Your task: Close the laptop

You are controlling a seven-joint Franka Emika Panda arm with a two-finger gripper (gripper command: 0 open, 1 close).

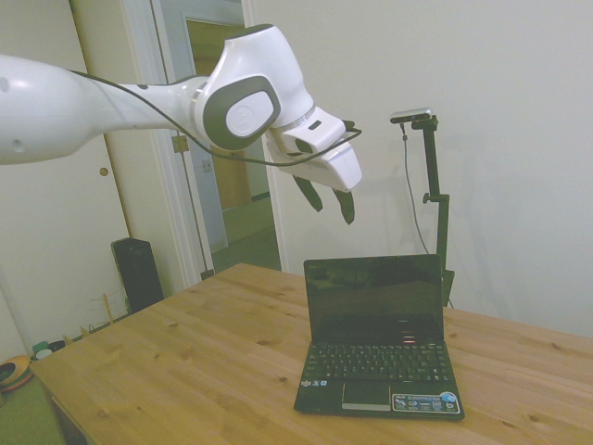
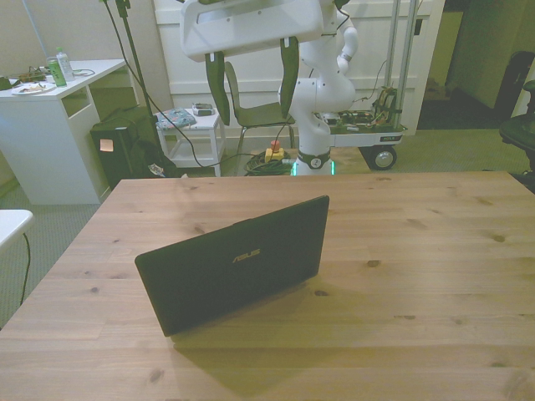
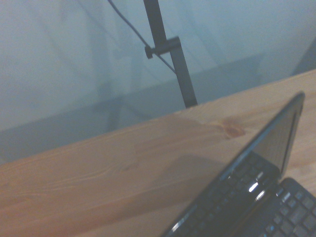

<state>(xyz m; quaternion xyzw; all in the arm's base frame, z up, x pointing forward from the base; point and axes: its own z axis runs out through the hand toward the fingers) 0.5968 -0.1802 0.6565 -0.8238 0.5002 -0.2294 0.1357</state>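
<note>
The wrist view caught only a blurred edge of the laptop (image 3: 256,168), its screen and some keys. The front view hid the keyboard behind the black ASUS lid. The pale wooden bench (image 2: 418,251), knotted and smooth, carried the laptop open and upright near its middle. The hand (image 1: 332,199) hung above it, dark fingers apart, touching nothing.

A knotty pine worktop (image 1: 185,362) carries a single item: a small black laptop (image 1: 378,336), standing open with its screen upright. In the side view it sits toward the worktop's right end, base flat on the boards; the front view shows its lid (image 2: 238,261) set at a slant to the worktop's edges.
</note>
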